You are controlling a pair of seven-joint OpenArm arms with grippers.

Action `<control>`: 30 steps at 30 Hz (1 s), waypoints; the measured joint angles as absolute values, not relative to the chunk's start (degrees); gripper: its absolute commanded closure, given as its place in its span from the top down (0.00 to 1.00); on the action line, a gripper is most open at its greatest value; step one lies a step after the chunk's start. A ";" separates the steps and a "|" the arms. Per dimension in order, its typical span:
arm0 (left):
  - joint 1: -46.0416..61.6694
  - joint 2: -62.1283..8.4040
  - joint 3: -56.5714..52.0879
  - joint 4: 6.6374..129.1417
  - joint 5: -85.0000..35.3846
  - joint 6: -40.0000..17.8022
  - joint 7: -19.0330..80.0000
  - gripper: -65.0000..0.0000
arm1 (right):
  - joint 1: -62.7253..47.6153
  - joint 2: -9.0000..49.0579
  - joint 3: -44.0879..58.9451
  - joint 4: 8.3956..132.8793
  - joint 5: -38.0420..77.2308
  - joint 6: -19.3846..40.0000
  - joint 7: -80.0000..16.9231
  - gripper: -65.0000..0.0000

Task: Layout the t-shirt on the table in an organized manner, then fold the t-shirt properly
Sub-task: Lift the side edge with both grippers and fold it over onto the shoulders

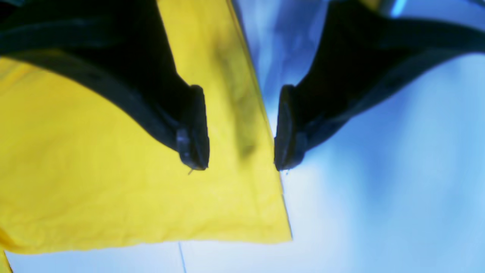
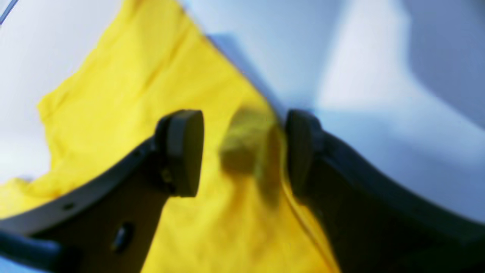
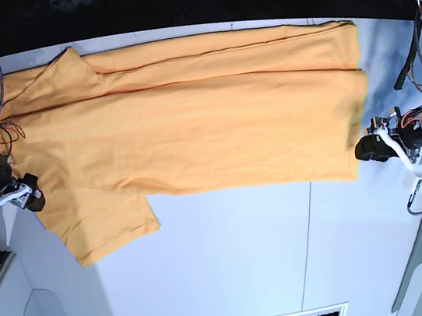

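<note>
1. Two hands are hovering at opposite ends of the t-shirt, which is lying spread out flat on the white desk, toward its far side in the base view.
2. The left hand is standing wide, with nothing between its dark fingers; in its wrist view one finger is hanging over the yellow cloth and the other over bare desk, straddling the shirt's straight edge near a corner of the hem.
3. In the base view that hand is sitting just beside the shirt's hem end, at the right of the picture.
4. The right hand is also standing wide and holding nothing; its wrist view is showing one finger pad above the cloth and the other at the shirt's edge, though the blur is hiding whether it is touching.
5. In the base view the right hand is sitting beside the sleeve end of the shirt, at the left of the picture.
6. One sleeve is pointing toward the near side of the desk, and the other is lying along the far edge.
7. Thin dark seam lines are running across the desk.
</note>
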State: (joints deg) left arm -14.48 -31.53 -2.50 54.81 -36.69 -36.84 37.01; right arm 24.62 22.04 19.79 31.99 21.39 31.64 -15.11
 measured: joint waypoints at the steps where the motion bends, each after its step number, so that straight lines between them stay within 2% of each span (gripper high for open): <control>1: -15.79 -30.94 -2.52 52.36 -35.83 -36.80 35.73 0.48 | 24.64 21.74 19.07 32.03 21.39 31.53 -14.90 0.53; 9: -24.99 -25.98 -2.70 34.92 -28.67 -36.47 28.49 0.48 | 24.80 18.90 14.33 32.99 22.22 33.61 -15.81 0.53; 14: -26.02 -24.88 -2.79 32.56 -26.76 -31.48 25.93 0.48 | 24.77 18.68 12.64 35.53 22.00 33.54 -18.72 0.53; 16: -26.02 -24.91 -2.85 32.56 -26.41 -31.51 25.82 0.46 | 24.67 18.65 12.60 36.67 21.65 33.45 -19.88 0.51; 18: -26.02 -24.93 -2.85 32.56 -26.09 -31.16 25.87 0.31 | 24.53 18.50 12.53 37.67 21.45 33.23 -21.12 0.42; 21: -25.91 -24.97 -2.92 32.51 -26.98 -30.87 28.14 0.02 | 24.32 18.28 12.45 39.00 21.10 33.21 -23.07 0.18; 23: -25.71 -25.10 -2.92 32.45 -29.54 -34.04 30.87 0.00 | 24.23 18.24 12.45 39.66 20.84 33.17 -23.70 0.00; 25: -25.54 -25.23 -2.92 32.27 -33.26 -39.16 35.29 0.00 | 23.97 18.22 12.38 40.75 20.67 33.04 -24.64 0.00; 30: -24.91 -25.63 -2.66 33.69 -44.80 -39.44 46.19 0.00 | 23.64 18.59 12.38 46.28 25.85 32.82 -33.17 0.00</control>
